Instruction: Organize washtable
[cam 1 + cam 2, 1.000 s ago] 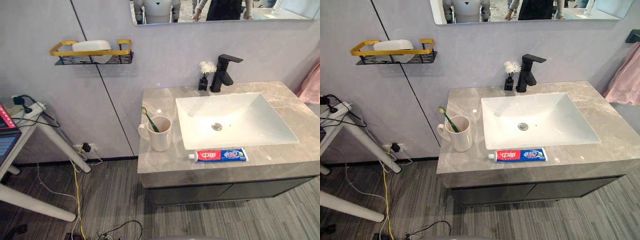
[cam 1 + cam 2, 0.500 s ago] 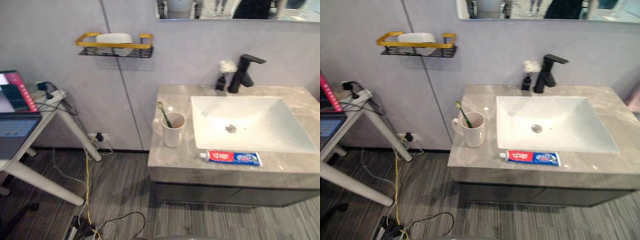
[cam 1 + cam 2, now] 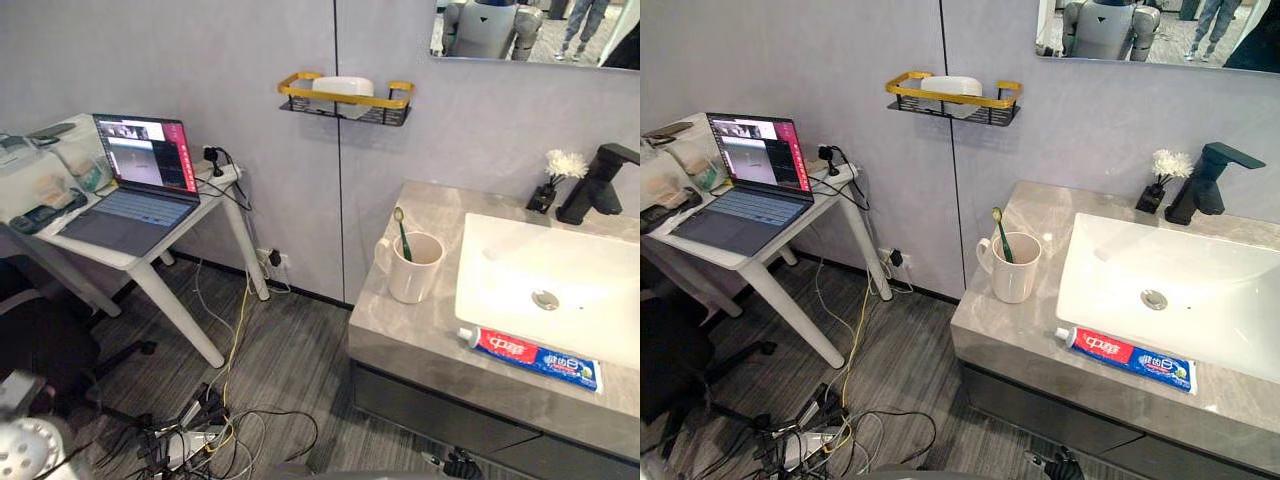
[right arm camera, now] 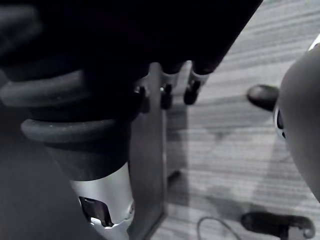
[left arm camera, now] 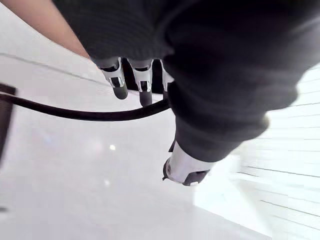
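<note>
The grey stone washtable point(image 3: 420, 340) stands at the right against the wall. On its near left part stands a white mug point(image 3: 412, 270) with a green toothbrush point(image 3: 401, 230) leaning in it. A red and blue toothpaste tube point(image 3: 532, 358) lies flat along the front edge, before the white sink point(image 3: 570, 280). A black faucet point(image 3: 600, 182) and a small vase of white flowers point(image 3: 558, 178) stand at the back. My left hand point(image 5: 120, 82) is raised and moving with spread fingers, holding nothing. My right hand point(image 4: 102, 202) hangs above the floor, fingers loose and empty.
A gold and black wall shelf point(image 3: 345, 98) carries a white soap dish. Left of the washtable a white folding table point(image 3: 150, 235) bears an open laptop point(image 3: 135, 180) and other gear. Cables and a power strip point(image 3: 195, 440) lie on the striped floor. A dark chair point(image 3: 40, 350) sits lower left.
The camera has swung to the left, so the washtable now sits at the right and the laptop table has come into view. The mug, toothbrush and toothpaste have not moved.
</note>
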Tool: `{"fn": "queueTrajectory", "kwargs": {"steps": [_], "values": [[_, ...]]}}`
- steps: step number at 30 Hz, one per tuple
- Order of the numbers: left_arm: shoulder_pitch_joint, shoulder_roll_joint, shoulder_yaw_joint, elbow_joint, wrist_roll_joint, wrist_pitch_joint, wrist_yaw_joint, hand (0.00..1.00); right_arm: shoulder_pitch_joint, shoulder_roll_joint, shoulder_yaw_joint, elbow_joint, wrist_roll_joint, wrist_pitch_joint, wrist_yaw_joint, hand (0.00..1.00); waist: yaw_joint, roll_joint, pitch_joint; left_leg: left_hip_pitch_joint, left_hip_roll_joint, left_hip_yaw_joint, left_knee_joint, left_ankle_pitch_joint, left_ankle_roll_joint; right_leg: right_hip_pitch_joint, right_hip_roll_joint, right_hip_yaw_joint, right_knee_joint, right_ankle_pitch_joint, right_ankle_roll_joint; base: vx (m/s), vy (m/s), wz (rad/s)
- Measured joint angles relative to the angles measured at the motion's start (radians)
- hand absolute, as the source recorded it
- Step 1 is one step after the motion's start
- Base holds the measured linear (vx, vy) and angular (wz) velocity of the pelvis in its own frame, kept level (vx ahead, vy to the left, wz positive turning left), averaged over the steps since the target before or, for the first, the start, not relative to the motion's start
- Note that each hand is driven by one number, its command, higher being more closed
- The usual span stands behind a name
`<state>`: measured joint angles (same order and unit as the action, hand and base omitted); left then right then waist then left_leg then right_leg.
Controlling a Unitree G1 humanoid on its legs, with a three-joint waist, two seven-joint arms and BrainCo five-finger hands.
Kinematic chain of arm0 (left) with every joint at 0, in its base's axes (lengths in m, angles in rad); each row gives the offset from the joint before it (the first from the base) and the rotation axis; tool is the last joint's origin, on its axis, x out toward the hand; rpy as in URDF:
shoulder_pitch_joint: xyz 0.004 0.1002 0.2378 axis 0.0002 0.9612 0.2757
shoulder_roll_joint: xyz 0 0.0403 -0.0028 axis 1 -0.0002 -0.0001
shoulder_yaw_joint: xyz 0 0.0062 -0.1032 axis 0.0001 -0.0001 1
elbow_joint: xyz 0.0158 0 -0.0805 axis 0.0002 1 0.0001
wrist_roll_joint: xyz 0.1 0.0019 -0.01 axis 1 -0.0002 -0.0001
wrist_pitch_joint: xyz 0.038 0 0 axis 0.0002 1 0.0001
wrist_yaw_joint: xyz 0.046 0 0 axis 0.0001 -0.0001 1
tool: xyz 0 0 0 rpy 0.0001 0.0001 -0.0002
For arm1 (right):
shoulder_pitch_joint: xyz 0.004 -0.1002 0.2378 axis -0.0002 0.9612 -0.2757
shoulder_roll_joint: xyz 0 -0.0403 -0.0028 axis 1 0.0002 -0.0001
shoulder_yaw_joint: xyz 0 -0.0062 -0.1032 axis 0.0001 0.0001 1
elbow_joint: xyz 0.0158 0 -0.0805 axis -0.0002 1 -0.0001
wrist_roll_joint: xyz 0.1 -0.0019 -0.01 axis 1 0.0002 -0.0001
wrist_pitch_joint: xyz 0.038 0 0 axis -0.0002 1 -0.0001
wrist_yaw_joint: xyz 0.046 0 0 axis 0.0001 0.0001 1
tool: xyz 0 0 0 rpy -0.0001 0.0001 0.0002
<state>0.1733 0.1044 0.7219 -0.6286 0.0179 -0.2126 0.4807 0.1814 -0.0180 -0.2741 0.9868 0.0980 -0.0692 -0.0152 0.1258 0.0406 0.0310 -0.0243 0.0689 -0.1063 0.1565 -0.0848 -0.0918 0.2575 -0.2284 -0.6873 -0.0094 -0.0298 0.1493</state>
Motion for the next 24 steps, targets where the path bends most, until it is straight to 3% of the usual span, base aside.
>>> {"fn": "queueTrajectory", "kwargs": {"steps": [4, 7, 10, 11, 18, 19, 24], "values": [[-0.007, 0.041, -0.265, -0.094, 0.037, -0.039, -0.066, 0.0, 0.004, 0.0, -0.002, 0.003, 0.006, 0.0, 0.0, 0.0, -0.01, 0.002, -0.006, 0.004, 0.002, 0.006, -0.001, 0.003, -0.003, -0.008, 0.001, 0.014, 0.002, 0.0, 0.001, -0.04, 0.02, -0.1], [-0.005, 0.085, -0.56, -0.109, 0.022, -0.048, -0.191, 0.0, 0.0, -0.002, -0.002, 0.023, 0.009, 0.0, 0.001, 0.0, -0.023, -0.003, -0.01, 0.012, 0.006, 0.018, 0.002, 0.012, -0.006, -0.023, 0.002, 0.036, 0.004, 0.009, 0.003, 0.02, 0.021, -0.14], [-0.01, 0.139, -0.724, -0.107, -0.049, -0.059, -0.305, 0.0, -0.018, -0.008, -0.003, 0.052, 0.013, -0.003, 0.006, 0.0, -0.052, 0.001, -0.012, 0.018, 0.012, 0.042, -0.007, 0.012, -0.007, -0.038, 0.003, 0.064, 0.001, 0.014, 0.002, 0.02, 0.021, -0.31], [-0.052, 0.165, -0.827, -0.083, -0.073, -0.062, -0.352, 0.0, -0.025, -0.013, -0.004, 0.063, 0.013, -0.003, 0.015, 0.0, -0.057, 0.004, -0.013, 0.024, 0.018, 0.061, -0.017, 0.013, -0.008, -0.048, 0.008, 0.089, -0.011, 0.022, 0.002, 0.02, 0.011, -0.39], [-0.279, 0.284, -1.131, 0.018, -0.098, -0.062, -0.49, 0.0, -0.054, -0.05, -0.004, 0.1, 0.019, -0.011, 0.021, 0.0, -0.096, 0.031, -0.019, 0.046, 0.037, 0.112, -0.037, 0.015, -0.011, -0.074, 0.019, 0.154, -0.017, 0.028, -0.002, 0.02, 0.002, -0.28], [-0.307, 0.291, -1.164, 0.026, -0.109, -0.062, -0.509, 0.0, -0.063, -0.052, -0.004, 0.11, 0.019, -0.011, 0.021, 0.0, -0.11, 0.033, -0.016, 0.055, 0.037, 0.117, -0.041, 0.015, -0.011, -0.073, 0.018, 0.16, -0.017, 0.028, -0.002, 0.02, 0.009, -0.23], [-0.451, 0.3, -1.308, 0.118, -0.144, -0.066, -0.554, 0.0, -0.066, -0.071, -0.004, 0.118, 0.025, -0.011, 0.036, 0.0, -0.116, 0.04, -0.013, 0.069, 0.042, 0.144, -0.054, 0.015, -0.011, -0.09, 0.018, 0.198, -0.015, 0.031, -0.006, 0.0, 0.016, -0.22]]}}
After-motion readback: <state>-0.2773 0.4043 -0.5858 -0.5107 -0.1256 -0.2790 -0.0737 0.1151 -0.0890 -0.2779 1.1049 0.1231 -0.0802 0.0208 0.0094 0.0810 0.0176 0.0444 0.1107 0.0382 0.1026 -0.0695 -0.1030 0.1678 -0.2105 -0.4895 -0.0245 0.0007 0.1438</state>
